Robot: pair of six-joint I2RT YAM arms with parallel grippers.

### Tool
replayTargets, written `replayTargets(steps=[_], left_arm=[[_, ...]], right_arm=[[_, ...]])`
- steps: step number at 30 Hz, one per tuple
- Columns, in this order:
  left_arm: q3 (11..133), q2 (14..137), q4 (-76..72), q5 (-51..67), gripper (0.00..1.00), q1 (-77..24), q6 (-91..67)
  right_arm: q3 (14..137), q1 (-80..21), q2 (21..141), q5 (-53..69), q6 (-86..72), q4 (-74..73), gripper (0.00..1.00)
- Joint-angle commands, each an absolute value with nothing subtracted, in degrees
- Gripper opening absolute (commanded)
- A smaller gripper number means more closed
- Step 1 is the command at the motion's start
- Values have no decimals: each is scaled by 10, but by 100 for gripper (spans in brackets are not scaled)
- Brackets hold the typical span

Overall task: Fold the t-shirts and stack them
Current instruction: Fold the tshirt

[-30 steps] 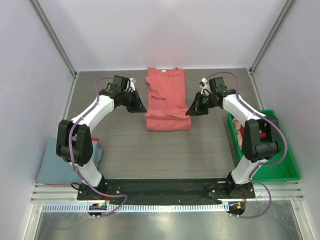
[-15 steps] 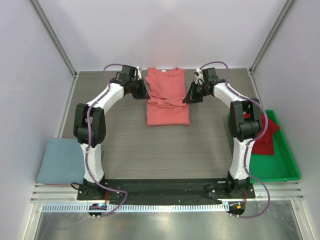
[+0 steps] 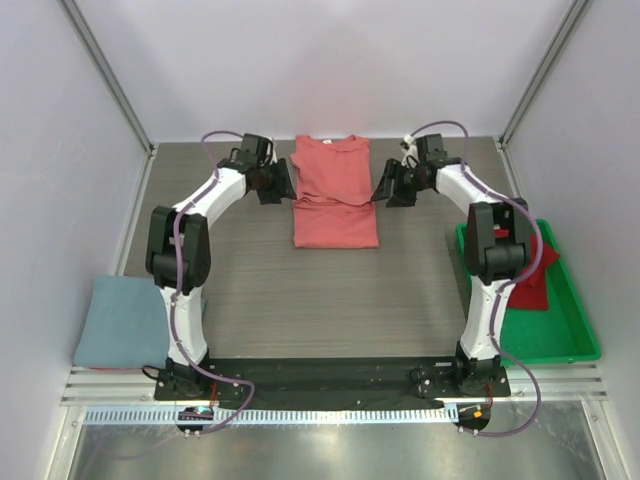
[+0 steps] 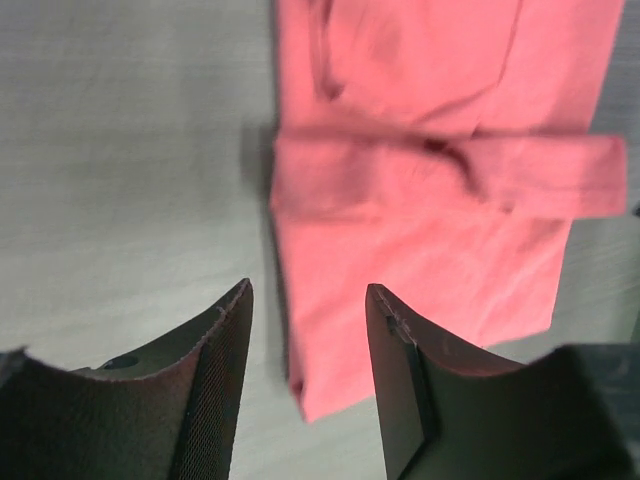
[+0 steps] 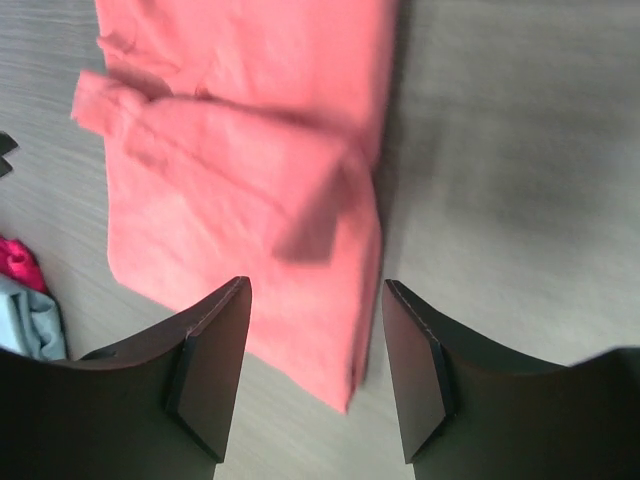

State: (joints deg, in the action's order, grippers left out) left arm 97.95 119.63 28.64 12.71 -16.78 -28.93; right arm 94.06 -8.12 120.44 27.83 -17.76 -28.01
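The salmon-red t-shirt [image 3: 335, 215] lies flat at the back middle of the table, with a folded band of cloth across its middle [image 4: 440, 175]. My left gripper [image 3: 284, 187] stands open at its left edge. In the left wrist view the left gripper [image 4: 308, 290] hovers over the shirt's edge with nothing between its fingers [image 4: 215, 370]. My right gripper [image 3: 381, 191] is open at the right edge, and the wrist view shows this gripper [image 5: 315, 285] empty above the shirt [image 5: 240, 170]. A grey-blue t-shirt [image 3: 120, 320] lies folded at the near left. A darker red t-shirt [image 3: 532, 275] sits in the tray.
A green plastic tray [image 3: 560, 340] stands along the right side, beside the right arm's base. White walls and metal posts close in the back and both sides. The arm bases are bolted to a black rail [image 3: 330, 375] at the near edge.
Both arms swung toward the back along the shirt's sides with the cloth, making the shirt shorter. Both grippers then opened and let go.
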Motion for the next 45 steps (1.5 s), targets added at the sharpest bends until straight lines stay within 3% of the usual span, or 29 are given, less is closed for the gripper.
replayTargets(steps=[1,5,12,20,41,45], left_arm=[[920,1108,307,123,51,-155,-320],[841,1087,290,224,51,-156,-353],[765,1098,249,297,46,-158,-380],[760,1129,233,308,52,-163,-402],[766,1170,247,306,49,-178,-400],[772,1179,246,301,43,-178,-395]], right_arm=[[870,-51,1105,293,-175,-304,61],[777,-33,1090,343,-207,-309,61],[709,-33,1108,395,-266,-259,60],[676,-33,1128,422,-338,-206,58],[661,-54,1155,432,-378,-172,53],[656,-54,1157,431,-384,-171,52]])
